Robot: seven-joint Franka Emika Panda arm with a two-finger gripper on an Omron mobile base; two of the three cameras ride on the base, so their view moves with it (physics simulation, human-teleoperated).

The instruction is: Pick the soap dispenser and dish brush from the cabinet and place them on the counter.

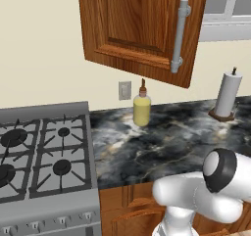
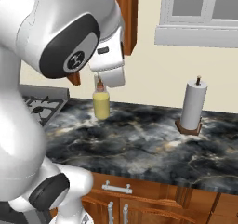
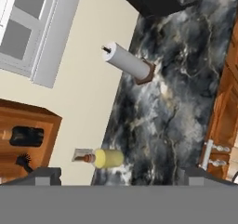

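The cabinet (image 3: 49, 125) stands open at the left edge of the rolled hand view. On its shelves are a dark soap dispenser (image 3: 25, 136) and a black-bristled dish brush (image 3: 23, 161). My gripper (image 3: 120, 175) is open with its fingertips (image 3: 44, 174) far apart and nothing between them, well away from the cabinet. The cabinet door (image 1: 142, 29) with its grey bar handle (image 1: 180, 34) is swung out over the counter (image 1: 171, 137). The dark veined counter (image 2: 139, 144) also runs across the hand view (image 3: 158, 111). My white hand (image 2: 109, 67) hangs above it.
A yellow squeeze bottle (image 1: 142, 108) (image 2: 101, 104) (image 3: 108, 159) stands on the counter by the wall, near an outlet (image 1: 125, 89). A paper towel holder (image 1: 226, 97) (image 2: 193, 108) (image 3: 128, 62) stands to the right. The stove (image 1: 44, 156) is at the left, and drawers (image 2: 116, 188) sit below.
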